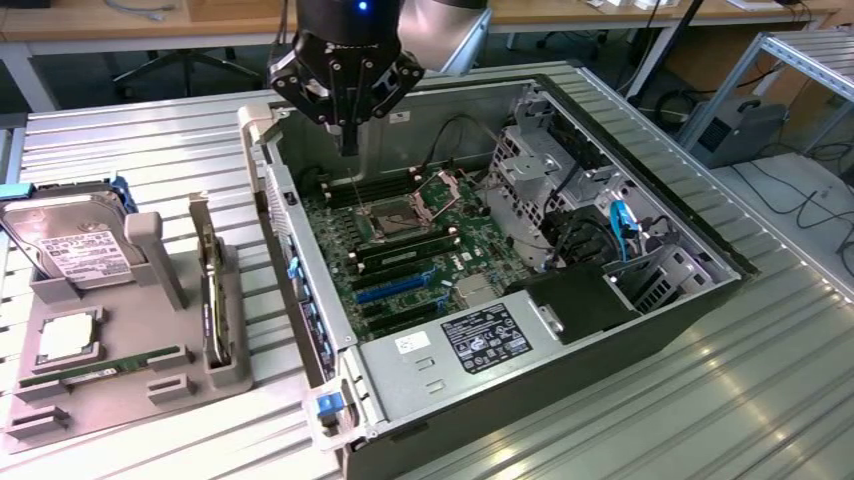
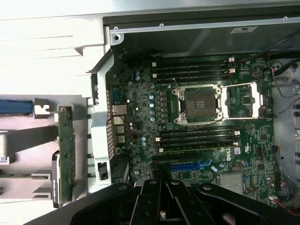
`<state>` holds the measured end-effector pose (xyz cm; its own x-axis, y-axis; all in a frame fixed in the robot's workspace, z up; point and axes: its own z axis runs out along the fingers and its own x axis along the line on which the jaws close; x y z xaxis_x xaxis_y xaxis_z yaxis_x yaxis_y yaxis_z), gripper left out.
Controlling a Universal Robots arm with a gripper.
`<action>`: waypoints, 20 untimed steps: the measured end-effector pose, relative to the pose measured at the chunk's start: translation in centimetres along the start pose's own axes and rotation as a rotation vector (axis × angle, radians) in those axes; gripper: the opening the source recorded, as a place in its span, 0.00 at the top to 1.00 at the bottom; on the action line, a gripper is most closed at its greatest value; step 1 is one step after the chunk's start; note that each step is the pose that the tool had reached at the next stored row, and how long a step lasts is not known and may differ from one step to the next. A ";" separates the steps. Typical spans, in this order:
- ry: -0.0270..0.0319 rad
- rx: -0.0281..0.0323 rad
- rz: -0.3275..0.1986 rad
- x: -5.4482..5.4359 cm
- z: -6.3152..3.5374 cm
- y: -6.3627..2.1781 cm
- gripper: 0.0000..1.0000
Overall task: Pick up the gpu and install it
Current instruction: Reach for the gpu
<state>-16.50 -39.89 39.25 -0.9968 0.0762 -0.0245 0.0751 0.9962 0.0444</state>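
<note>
The gpu point(image 1: 208, 288) stands on its edge in a slot of the grey holder point(image 1: 120, 400), at the exterior view's left of the open computer case point(image 1: 641, 320). From the wrist view the gpu point(image 2: 65, 150) appears as a thin card seen edge-on, with green board along it. My gripper point(image 1: 350, 145) hangs above the motherboard point(image 1: 400, 250), inside the case's outline and well away from the gpu. Its fingers are shut together with nothing between them. In the wrist view the gripper point(image 2: 161, 185) shows beside the blue expansion slot point(image 2: 187, 165).
The holder also carries a silver hard drive point(image 1: 74, 250), a processor chip point(image 1: 67, 338) and a green memory stick point(image 1: 100, 365). Inside the case are an open processor socket point(image 1: 396, 215), drive cages point(image 1: 547, 190) and cables. The case wall point(image 1: 287, 250) stands between holder and motherboard.
</note>
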 end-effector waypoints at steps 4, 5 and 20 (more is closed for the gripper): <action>0.0000 0.0000 0.000 0.2 0.00 -0.01 0.89; 0.0000 0.0000 0.000 0.2 0.00 -0.02 0.89; 0.0001 0.0000 0.000 0.8 -0.01 -0.06 0.89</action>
<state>-17.30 -39.89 39.23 -0.9968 0.0762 -0.0245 0.0751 0.9962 0.0443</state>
